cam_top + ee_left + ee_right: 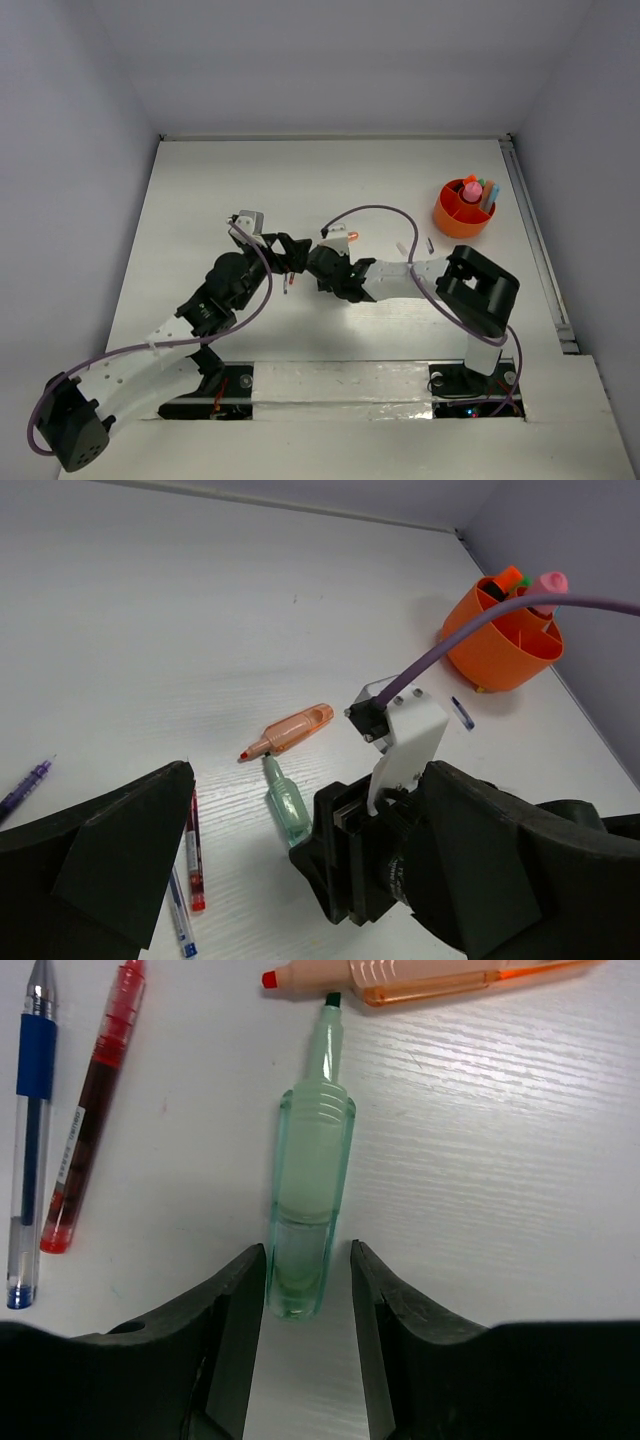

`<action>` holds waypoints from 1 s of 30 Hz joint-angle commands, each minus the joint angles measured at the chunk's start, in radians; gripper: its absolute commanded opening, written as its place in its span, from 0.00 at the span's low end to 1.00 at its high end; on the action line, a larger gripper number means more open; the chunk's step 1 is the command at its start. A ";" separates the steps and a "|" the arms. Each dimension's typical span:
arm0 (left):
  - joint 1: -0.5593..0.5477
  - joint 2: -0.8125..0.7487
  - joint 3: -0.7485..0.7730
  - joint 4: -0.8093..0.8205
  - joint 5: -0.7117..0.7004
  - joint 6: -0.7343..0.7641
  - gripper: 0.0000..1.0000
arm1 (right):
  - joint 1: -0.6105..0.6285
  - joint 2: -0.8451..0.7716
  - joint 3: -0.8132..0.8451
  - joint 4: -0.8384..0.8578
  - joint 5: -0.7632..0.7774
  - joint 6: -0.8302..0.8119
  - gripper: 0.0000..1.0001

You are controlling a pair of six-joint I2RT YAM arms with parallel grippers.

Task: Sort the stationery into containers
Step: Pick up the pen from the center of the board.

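Observation:
A pale green uncapped highlighter (310, 1210) lies on the white table. My right gripper (308, 1255) is open and low over it, its fingers either side of the rear end, with a small gap on the right. An orange highlighter (420, 980) lies across just past the green tip. A red pen (90, 1130) and a blue pen (30, 1140) lie to the left. My left gripper (305, 780) is open and empty, facing the right gripper (316, 264). The orange divided holder (462, 208) at the far right holds several markers.
A purple pen (25, 790) lies left of the blue pen. A small dark-blue bit (430, 243) and a white bit (403, 248) lie between the grippers and the holder. The two grippers (286, 255) are close together mid-table. Walls enclose the table.

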 commanded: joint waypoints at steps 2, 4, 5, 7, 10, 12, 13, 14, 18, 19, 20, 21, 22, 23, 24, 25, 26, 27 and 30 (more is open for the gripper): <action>-0.005 0.019 -0.007 0.051 0.017 -0.012 0.99 | 0.007 -0.030 -0.065 -0.061 -0.003 0.043 0.45; -0.005 0.026 -0.007 0.058 0.026 -0.019 0.99 | 0.007 -0.044 -0.085 -0.062 0.000 0.048 0.41; -0.005 0.037 -0.007 0.062 0.029 -0.027 0.99 | 0.007 -0.048 -0.092 -0.059 -0.001 0.048 0.35; -0.005 0.048 -0.008 0.074 0.046 -0.036 0.99 | 0.007 -0.061 -0.101 -0.061 0.008 0.050 0.23; -0.005 0.075 0.002 0.077 0.075 -0.062 0.99 | 0.016 -0.110 -0.125 -0.050 0.022 0.031 0.12; -0.005 0.098 0.013 0.065 0.086 -0.076 0.99 | 0.016 -0.171 -0.150 -0.039 0.031 0.001 0.08; -0.005 0.106 0.027 0.057 0.102 -0.088 0.99 | 0.016 -0.195 -0.159 -0.039 0.031 -0.012 0.06; -0.005 0.120 0.033 0.054 0.110 -0.095 0.99 | 0.025 -0.223 -0.170 -0.027 0.028 -0.027 0.06; -0.005 0.160 0.055 0.051 0.165 -0.136 0.88 | 0.025 -0.433 -0.265 0.013 0.005 -0.111 0.02; -0.005 0.170 0.053 0.063 0.205 -0.147 0.83 | 0.025 -0.462 -0.277 0.023 -0.027 -0.124 0.02; -0.005 0.198 0.053 0.089 0.223 -0.170 0.79 | 0.025 -0.491 -0.291 0.046 -0.048 -0.136 0.02; -0.005 0.216 0.055 0.104 0.237 -0.179 0.75 | 0.025 -0.516 -0.302 0.060 -0.068 -0.145 0.02; -0.005 0.233 0.058 0.139 0.298 -0.188 0.73 | 0.034 -0.554 -0.321 0.074 -0.101 -0.165 0.02; -0.005 0.271 0.061 0.160 0.317 -0.205 0.73 | 0.035 -0.568 -0.329 0.094 -0.111 -0.171 0.02; -0.005 0.289 0.062 0.181 0.335 -0.214 0.72 | 0.035 -0.579 -0.332 0.096 -0.118 -0.177 0.02; -0.005 0.302 0.062 0.204 0.371 -0.222 0.71 | 0.035 -0.594 -0.335 0.097 -0.130 -0.187 0.02; -0.005 0.328 0.061 0.250 0.386 -0.233 0.71 | 0.035 -0.602 -0.335 0.097 -0.135 -0.193 0.02; -0.005 0.339 0.062 0.262 0.397 -0.234 0.70 | 0.044 -0.608 -0.337 0.094 -0.139 -0.202 0.02; -0.005 0.333 0.055 0.270 0.385 -0.224 0.63 | 0.044 -0.651 -0.317 0.030 -0.148 -0.200 0.01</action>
